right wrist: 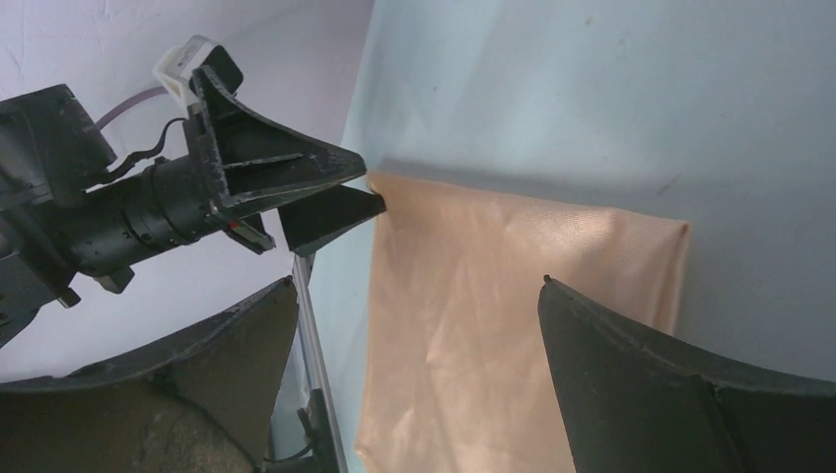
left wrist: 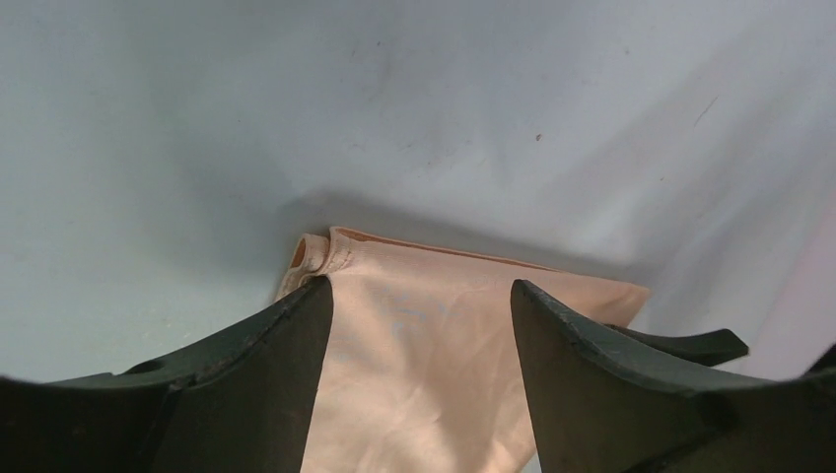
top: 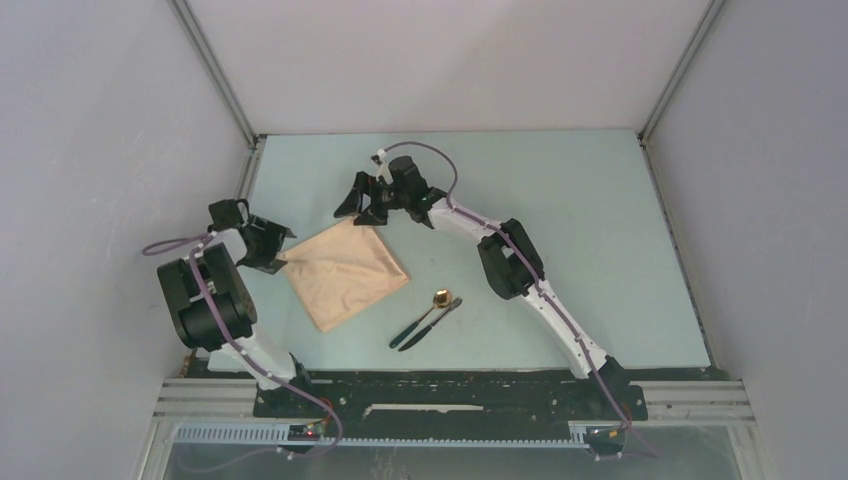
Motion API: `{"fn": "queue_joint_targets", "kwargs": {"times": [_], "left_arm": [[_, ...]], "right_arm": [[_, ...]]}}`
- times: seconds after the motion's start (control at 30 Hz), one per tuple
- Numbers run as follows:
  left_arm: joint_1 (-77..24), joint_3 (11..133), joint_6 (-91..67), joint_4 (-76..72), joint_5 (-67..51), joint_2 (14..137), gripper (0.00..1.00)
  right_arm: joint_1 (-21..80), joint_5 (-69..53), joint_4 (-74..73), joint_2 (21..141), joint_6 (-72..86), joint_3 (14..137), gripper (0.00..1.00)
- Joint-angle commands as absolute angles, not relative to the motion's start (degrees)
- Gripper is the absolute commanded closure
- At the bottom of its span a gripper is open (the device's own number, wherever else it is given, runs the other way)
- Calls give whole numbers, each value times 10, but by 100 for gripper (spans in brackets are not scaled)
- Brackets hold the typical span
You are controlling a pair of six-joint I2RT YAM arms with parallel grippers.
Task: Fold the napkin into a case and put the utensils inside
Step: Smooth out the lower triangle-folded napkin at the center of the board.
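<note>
Peach cloth first: the napkin (top: pixel 345 275) lies flat on the table (top: pixel 560 230) as a folded square turned on its point, a bit left of centre in the top view. My left gripper (top: pixel 268 245) sits at its 9 o'clock corner. The fingers are spread either side of the doubled hem and aren't pinching anything, as far as I can see. The right gripper (top: pixel 375 205) hovers just past the 12 o'clock corner, jaws wide, nothing in them.

My read is we're mid-fold, between grabs. To do the next fold nicely I'd take both corners low and right at the edge, catching every layer. Then I'd carry them across together so the cloth doesn't skew or bunch. It looks like thin stuff, so a finger sliding under just one layer could peel the fold open.

Container-wise, there's no case to speak of yet. I can't see a pocket or flap, so nothing's inside anything. The spoon (top: pixel 440 298) and knife (top: pixel 432 322) lie close together on bare table, around 4 o'clock from the napkin and apart from it.
</note>
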State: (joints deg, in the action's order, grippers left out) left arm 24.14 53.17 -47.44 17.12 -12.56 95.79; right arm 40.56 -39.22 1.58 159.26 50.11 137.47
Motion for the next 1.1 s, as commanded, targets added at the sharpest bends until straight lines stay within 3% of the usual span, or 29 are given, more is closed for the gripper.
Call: {"fn": "queue_joint_targets", "kwargs": {"times": [0.0,0.37,0.57,0.77,1.03,1.07], "left_arm": [[257,545,-460,162,-136,970,24],[258,572,-443,196,-139,976,22],[224,592,-419,234,-137,903,20],[156,603,-374,283,-142,817,19],[46,614,-298,353,-137,735,15],[30,619,-290,363,-128,727,10]], "right_arm": [[399,-382,40,1611,523,1399,1],[385,-372,-43,1608,489,1387,3],[383,-367,-188,1492,373,1393,1],[378,-355,-292,1319,278,1177,0],[372,-373,-208,1176,292,890,4],[372,-374,-197,1172,295,870,5]]}}
